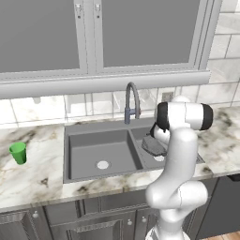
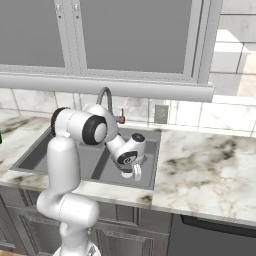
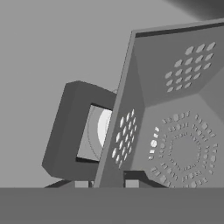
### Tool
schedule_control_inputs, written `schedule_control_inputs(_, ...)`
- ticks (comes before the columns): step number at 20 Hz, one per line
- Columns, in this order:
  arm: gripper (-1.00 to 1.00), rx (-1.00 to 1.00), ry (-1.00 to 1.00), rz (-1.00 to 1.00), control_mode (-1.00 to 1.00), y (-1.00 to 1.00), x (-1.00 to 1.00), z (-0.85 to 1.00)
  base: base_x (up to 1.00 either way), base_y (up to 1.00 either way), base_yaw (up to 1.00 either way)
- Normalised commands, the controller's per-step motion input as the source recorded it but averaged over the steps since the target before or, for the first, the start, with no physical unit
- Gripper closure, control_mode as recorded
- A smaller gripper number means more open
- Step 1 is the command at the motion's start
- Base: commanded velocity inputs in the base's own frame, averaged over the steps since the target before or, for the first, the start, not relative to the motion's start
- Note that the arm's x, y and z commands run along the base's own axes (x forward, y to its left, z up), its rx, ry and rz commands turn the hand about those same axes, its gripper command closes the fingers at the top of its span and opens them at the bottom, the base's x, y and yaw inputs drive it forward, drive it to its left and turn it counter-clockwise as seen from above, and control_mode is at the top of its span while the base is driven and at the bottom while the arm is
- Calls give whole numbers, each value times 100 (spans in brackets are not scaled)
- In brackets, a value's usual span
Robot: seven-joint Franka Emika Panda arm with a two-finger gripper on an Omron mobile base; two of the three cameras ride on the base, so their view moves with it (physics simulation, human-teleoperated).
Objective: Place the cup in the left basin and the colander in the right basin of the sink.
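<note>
Gripping the colander (image 3: 175, 131) wall between narrow jaws: end effector (image 3: 107, 183), low in the right basin (image 1: 149, 133). Cup (image 1: 18, 153) upright on counter (image 1: 33, 173), far left, beyond the left basin (image 1: 101, 154).

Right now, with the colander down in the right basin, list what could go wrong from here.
1. The gripper straddles the colander wall; a lift before the jaws clear could drag it back out of the right basin.
2. The colander sits tilted near the drain and may tip on release.
3. The cup waits on the counter far left; the swing passes near the faucet.
</note>
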Motion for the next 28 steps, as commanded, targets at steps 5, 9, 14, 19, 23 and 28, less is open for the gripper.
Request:
schedule_control_inputs(5, -100, 0, 0, 0, -100, 0, 0, 0, 0, 0, 0)
schedule_control_inputs(9, -100, 0, 0, 0, -100, 0, 0, 0, 0, 0, 0)
schedule_control_inputs(14, -100, 0, 0, 0, -100, 0, 0, 11, 0, 0, 0)
schedule_control_inputs(19, -100, 0, -2, 1, -100, -2, 0, 48, 0, 0, 0)
schedule_control_inputs(23, -100, 0, -1, 2, -100, -1, 0, 48, 0, 0, 0)
schedule_control_inputs(28, -100, 0, -1, 2, -100, 0, -8, 55, 0, 0, 0)
